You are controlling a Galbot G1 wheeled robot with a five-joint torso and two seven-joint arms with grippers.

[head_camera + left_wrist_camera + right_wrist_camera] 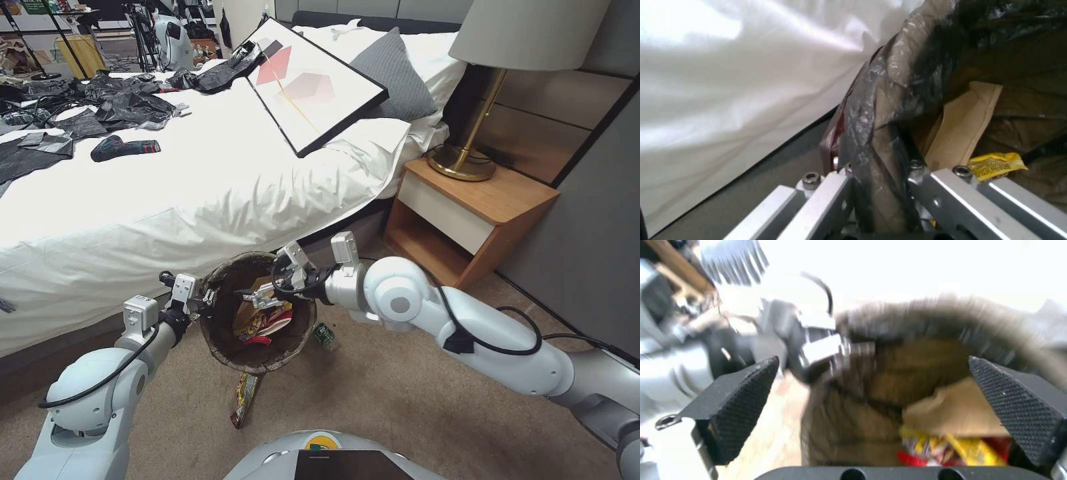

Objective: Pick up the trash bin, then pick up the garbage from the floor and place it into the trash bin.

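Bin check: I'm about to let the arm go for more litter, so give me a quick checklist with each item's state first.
1. Left gripper holds the bin by its rim: ok, the fingers clamp the bagged rim.
2. Right gripper is empty: ok, open, with nothing between its pads.
3. Right gripper is clear of the bin: not ok, it hangs over the opening.
4. Earlier litter is inside: ok, the paper bag and wrappers lie in the bin.
5. Floor is clean: not ok, a bottle and a packet lie beside the bin.
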